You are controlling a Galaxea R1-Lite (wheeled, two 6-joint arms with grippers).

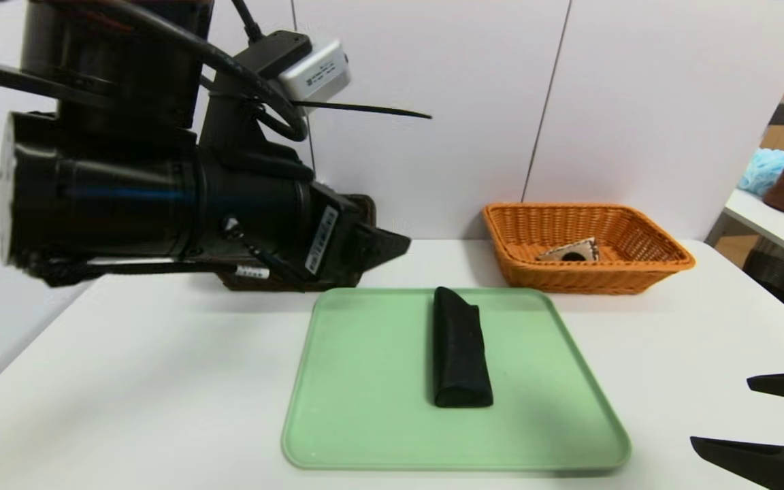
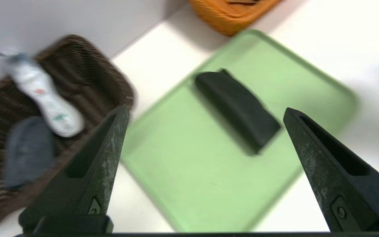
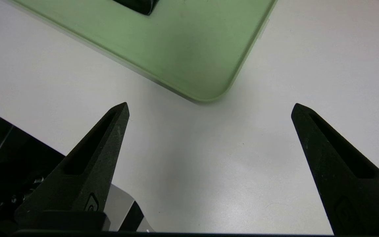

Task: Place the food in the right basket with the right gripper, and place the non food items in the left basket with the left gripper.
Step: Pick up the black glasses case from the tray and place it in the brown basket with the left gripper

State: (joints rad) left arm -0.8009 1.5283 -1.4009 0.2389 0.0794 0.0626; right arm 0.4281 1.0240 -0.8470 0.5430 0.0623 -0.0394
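— What does the head view show?
— A black folded item (image 1: 461, 350) lies lengthwise on a pale green tray (image 1: 365, 381), clear of every raised edge, with bare tray on both sides. The tray, smooth with rounded corners, sits on a white worktop (image 1: 126, 381).

— And the baskets?
— An orange woven right basket (image 1: 582, 279), flared at the rim, stands behind the tray's right part, holding a pale piece with a dark round spot (image 1: 572, 252). The brown left basket (image 1: 365, 211) stands behind the tray's left part, mostly hidden by the left arm (image 1: 160, 197), whose left gripper reaches in above the worktop.

— The left wrist view?
— The left gripper (image 2: 206, 113) hangs above the tray and worktop, jaws spread, nothing between them pinched. The black item, matte and blunt-ended, lies below. In the brown left basket, of coarse dark weave, a white bottle (image 2: 49, 98) with red and green marks leans toward the rim, near a dark gray soft-looking item (image 2: 28, 151).

— The right wrist view?
— The right gripper (image 3: 211, 110) is parked over open worktop beside the tray's near right corner, jaws spread and empty. One end of the black item shows on the tray, well apart from the jaws; the worktop's straight edge runs past one jaw.
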